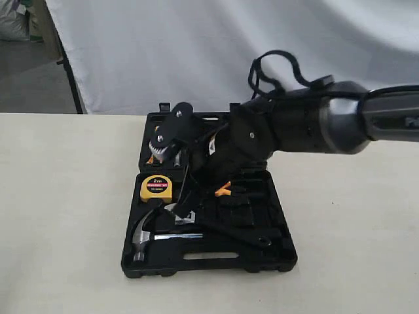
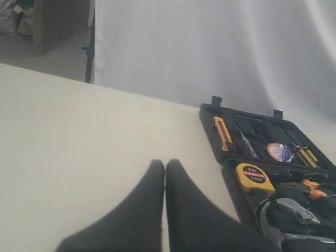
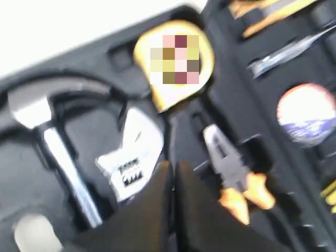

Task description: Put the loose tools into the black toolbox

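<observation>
The black toolbox (image 1: 209, 265) lies open on the table. In its near half rest the claw hammer (image 1: 147, 237) (image 3: 58, 142) and the adjustable wrench (image 1: 222, 232) (image 3: 131, 157). The tape roll (image 2: 280, 152) (image 3: 307, 113) sits in the far half. My right gripper (image 3: 173, 167) hovers over the box just past the wrench's silver head. It is shut, with nothing between the fingers. My left gripper (image 2: 165, 164) is shut and empty above bare table, to the left of the toolbox. It does not show in the exterior view.
A yellow tape measure (image 1: 157, 188) and orange-handled pliers (image 3: 231, 173) lie in the box, with an orange knife (image 2: 224, 134) and yellow-handled drivers (image 2: 307, 155) in the far half. The right arm (image 1: 314, 121) reaches in from the right. A white sheet hangs behind.
</observation>
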Robot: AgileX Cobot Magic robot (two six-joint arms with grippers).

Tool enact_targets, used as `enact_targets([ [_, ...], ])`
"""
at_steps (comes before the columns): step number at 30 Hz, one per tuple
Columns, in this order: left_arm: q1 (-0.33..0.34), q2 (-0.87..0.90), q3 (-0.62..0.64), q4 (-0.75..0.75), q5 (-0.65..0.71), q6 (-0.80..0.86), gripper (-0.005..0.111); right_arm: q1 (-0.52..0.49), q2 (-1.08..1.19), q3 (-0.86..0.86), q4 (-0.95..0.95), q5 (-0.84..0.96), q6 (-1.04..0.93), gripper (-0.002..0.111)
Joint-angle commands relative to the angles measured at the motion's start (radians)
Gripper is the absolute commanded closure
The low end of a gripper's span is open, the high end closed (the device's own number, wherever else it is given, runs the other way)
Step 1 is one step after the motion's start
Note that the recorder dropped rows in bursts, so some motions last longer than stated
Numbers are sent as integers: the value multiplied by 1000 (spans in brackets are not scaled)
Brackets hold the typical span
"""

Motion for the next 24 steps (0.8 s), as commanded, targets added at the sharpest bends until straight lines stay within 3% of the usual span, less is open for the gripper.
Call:
enact_targets([
  [1,25,-3,-3,4,-7,-5,106,-6,-41,-1,-11,-8,31,81],
  [3,25,-3,-3,4,-7,-5,106,-6,-39,-1,-11,14,43,61],
  [5,25,-3,-3,4,-7,-5,106,-6,-32,-2,-11,64,1,50],
  [9,25,-3,-3,4,-7,-5,106,-31,-1,-26,2,167,-75,53],
  [17,25,-3,-3,4,-7,-5,106,-112,90,-157,229,394,-252,77],
  [21,25,-3,-3,4,-7,-5,106,-112,139,-205,222,444,-262,76],
  [24,25,-3,-3,4,-7,-5,106,-112,170,-235,218,466,-254,67],
])
